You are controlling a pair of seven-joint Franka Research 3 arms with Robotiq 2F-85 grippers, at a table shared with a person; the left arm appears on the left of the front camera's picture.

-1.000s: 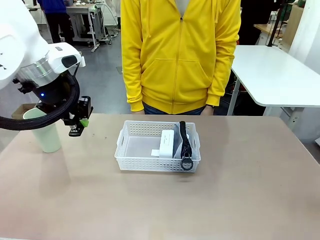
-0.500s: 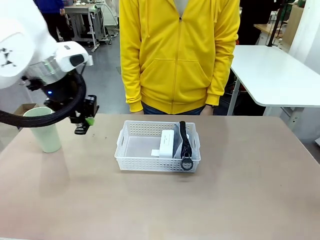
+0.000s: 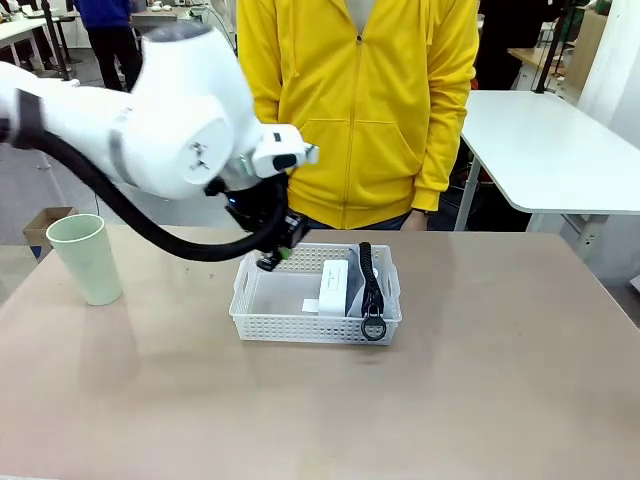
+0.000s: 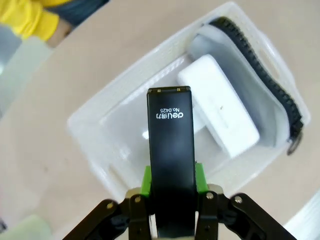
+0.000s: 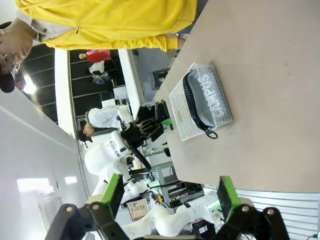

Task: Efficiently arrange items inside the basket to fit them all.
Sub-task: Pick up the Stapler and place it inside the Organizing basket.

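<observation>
- Looking from the front, you see your left tool [image 3: 272, 258] above the basket's [image 3: 262, 325] left end; pouch [image 3: 372, 280] and white block [image 3: 335, 288] sit inside, cup [image 3: 87, 258] on the bench [image 3: 480, 400].
- Left wrist: it clenches the black stapler [image 4: 170, 150] over the basket.
- Right wrist: your right tool [image 5: 170, 192] gapes, released, holding nothing.

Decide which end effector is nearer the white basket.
Left. The left end effector, shut on the black stapler, hangs over the left end of the basket; the right end effector, open, sits far off across the table.
</observation>
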